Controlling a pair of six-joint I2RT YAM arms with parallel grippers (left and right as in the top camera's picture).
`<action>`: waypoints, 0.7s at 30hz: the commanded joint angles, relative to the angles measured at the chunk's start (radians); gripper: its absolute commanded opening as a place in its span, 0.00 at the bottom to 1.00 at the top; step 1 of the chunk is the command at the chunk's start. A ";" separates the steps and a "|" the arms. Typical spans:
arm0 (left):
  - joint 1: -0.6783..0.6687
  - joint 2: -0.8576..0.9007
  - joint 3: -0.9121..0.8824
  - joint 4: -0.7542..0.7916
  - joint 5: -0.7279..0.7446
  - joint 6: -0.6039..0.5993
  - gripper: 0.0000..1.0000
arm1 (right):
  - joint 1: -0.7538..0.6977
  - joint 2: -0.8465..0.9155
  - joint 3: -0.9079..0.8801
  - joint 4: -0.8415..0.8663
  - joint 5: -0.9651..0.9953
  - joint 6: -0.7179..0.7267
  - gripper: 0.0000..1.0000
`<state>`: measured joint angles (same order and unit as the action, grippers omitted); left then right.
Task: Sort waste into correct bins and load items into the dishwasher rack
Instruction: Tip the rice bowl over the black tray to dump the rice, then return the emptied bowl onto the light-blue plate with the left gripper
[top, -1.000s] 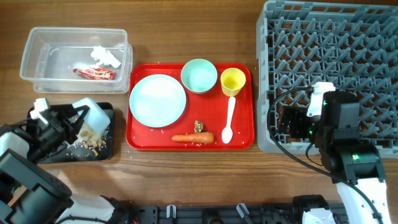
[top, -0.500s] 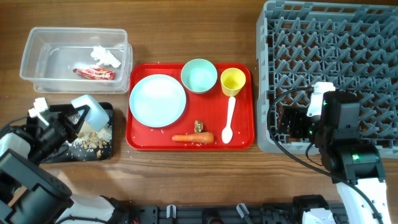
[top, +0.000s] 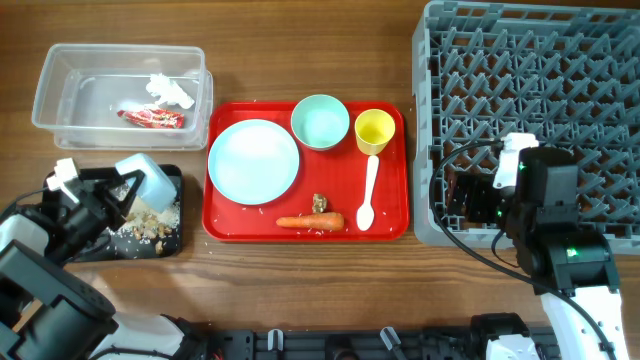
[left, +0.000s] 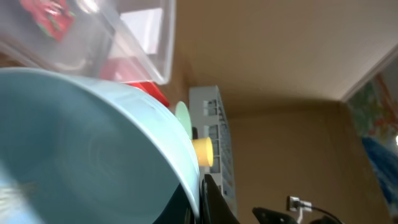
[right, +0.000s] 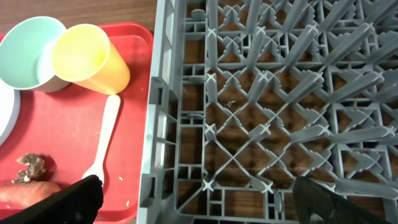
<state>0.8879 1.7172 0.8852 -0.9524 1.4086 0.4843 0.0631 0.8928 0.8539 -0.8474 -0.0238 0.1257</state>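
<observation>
Left gripper (top: 126, 190) clamps the tilted light blue bowl (top: 150, 182) — grip mostly hidden; right gripper (right: 199, 200) spread wide.

The counter (top: 300, 50) is brown wood grain. The tray (top: 390, 215) at centre is red, and on it are a light blue plate (top: 253, 160), a pale green bowl (top: 320, 121), a yellow cup (top: 374, 130), a white spoon (top: 368, 192), an orange carrot (top: 308, 222) and brownish scraps (top: 321, 203). At upper left, the clear tub (top: 120, 95) shows a red-and-silver wrapper (top: 150, 118) and a white tissue (top: 170, 90). At lower left are a light blue bowl (top: 148, 180) and a black bin (top: 110, 247) flecked tan and white. The rack (top: 530, 90) at right is grey.
</observation>
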 joint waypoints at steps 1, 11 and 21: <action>0.016 0.002 -0.003 -0.061 0.072 0.066 0.04 | 0.003 0.002 0.025 0.000 0.016 -0.010 1.00; 0.015 0.001 -0.002 -0.045 0.076 -0.013 0.04 | 0.003 0.002 0.025 -0.003 0.016 -0.010 1.00; -0.310 -0.155 0.003 0.000 0.009 0.007 0.04 | 0.003 0.002 0.025 -0.002 0.016 -0.010 1.00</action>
<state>0.7273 1.6485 0.8833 -0.9974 1.4487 0.4740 0.0631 0.8928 0.8539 -0.8520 -0.0238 0.1257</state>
